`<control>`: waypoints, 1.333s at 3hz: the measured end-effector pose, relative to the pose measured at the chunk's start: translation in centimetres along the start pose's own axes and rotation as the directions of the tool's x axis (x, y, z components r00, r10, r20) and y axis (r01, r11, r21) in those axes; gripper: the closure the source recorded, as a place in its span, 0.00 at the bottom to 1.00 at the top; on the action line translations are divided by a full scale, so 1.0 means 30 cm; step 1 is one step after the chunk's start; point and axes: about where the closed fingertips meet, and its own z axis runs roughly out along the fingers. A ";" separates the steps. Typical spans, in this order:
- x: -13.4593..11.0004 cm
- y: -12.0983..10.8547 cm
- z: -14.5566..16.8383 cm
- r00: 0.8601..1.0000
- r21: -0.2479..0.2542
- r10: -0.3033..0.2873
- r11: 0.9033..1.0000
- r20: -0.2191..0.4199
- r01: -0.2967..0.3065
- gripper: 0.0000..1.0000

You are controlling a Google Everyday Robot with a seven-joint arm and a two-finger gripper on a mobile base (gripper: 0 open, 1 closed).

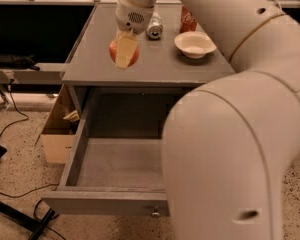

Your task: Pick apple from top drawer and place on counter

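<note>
In the camera view the gripper [124,58] sits in the upper left-centre of the frame, clamped around the apple [113,49], and one pale finger [126,48] crosses the fruit's front. The apple is over the left part of the counter [160,66], though from this angle it is hard to tell whether it rests on the wood or hangs just above it. Let go from any height, a round apple would likely roll. The counter's front edge lies just below it in the frame, with the open top drawer [117,164] beneath. A sideways swing could also knock the silver can [154,27] lying just to the upper right, or the white bowl [195,44] farther right
</note>
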 end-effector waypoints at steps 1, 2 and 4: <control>-0.139 -0.202 0.025 0.987 0.064 0.065 0.995 0.148 -0.076 1.00; -0.199 -0.307 -0.008 0.965 0.125 0.087 0.985 0.246 -0.121 1.00; -0.149 -0.425 0.163 0.891 0.072 0.175 0.972 0.420 -0.225 1.00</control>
